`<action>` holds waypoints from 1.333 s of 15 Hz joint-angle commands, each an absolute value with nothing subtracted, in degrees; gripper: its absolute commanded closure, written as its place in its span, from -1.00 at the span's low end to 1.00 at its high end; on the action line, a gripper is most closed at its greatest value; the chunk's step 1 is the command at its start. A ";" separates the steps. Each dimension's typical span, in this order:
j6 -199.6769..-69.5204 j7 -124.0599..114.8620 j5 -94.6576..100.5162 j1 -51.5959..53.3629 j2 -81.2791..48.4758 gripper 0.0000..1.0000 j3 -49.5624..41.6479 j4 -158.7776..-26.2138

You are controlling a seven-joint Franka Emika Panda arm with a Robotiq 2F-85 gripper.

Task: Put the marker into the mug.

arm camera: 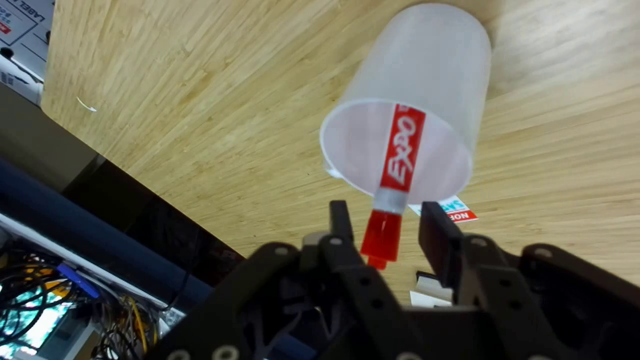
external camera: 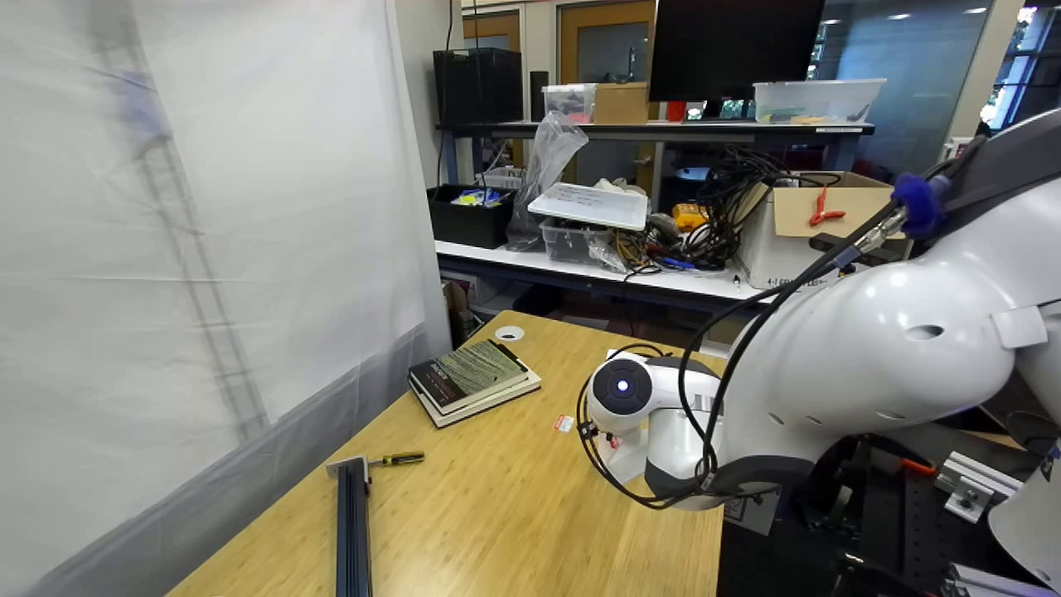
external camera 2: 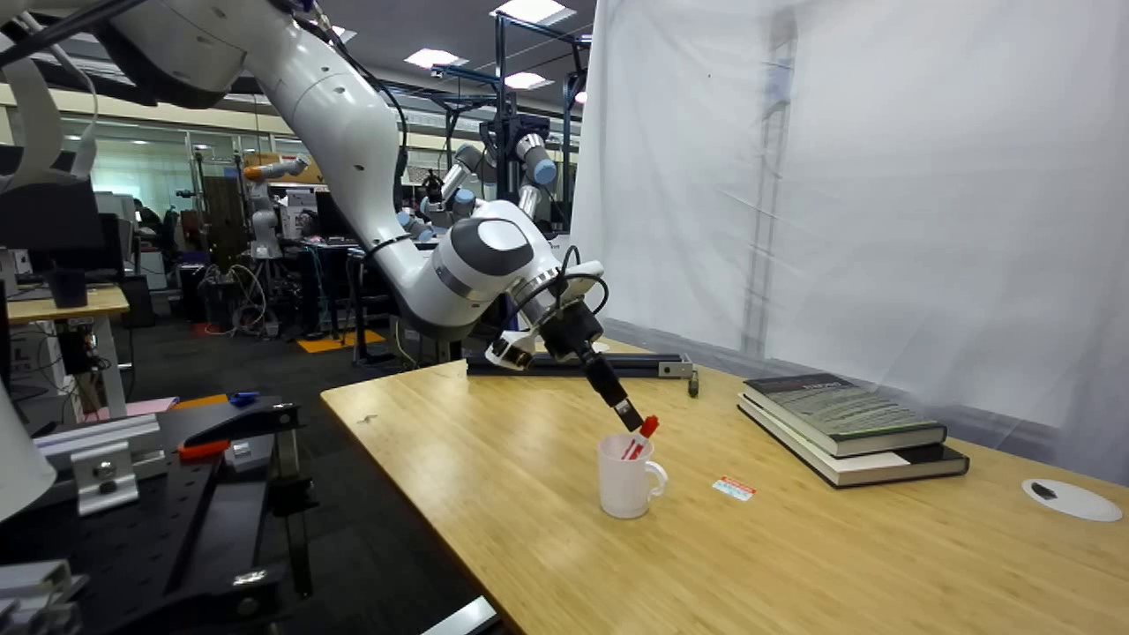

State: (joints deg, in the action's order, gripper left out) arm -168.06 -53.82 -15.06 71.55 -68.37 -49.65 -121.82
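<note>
The pincer (arm camera: 387, 216) at bottom is wide; the marker (arm camera: 401, 150) in the mug (arm camera: 435, 60) looks light, hard: pinch its red cap (arm camera: 383, 234).

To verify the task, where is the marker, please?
In the wrist view, right of centre, the marker sticks out of the mug, its top near the open gripper.
</note>
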 commanded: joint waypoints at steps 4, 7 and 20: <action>-167.96 -54.36 -13.50 71.02 -68.14 -0.87 -50.03 -120.89; -167.67 -52.89 -13.08 70.42 -65.95 -1.00 -50.31 -120.92; -164.19 -25.08 -7.98 46.07 -41.83 -1.00 -35.12 -117.83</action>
State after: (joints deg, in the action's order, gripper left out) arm -167.37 -31.55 -10.09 54.55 -48.85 -42.46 -118.06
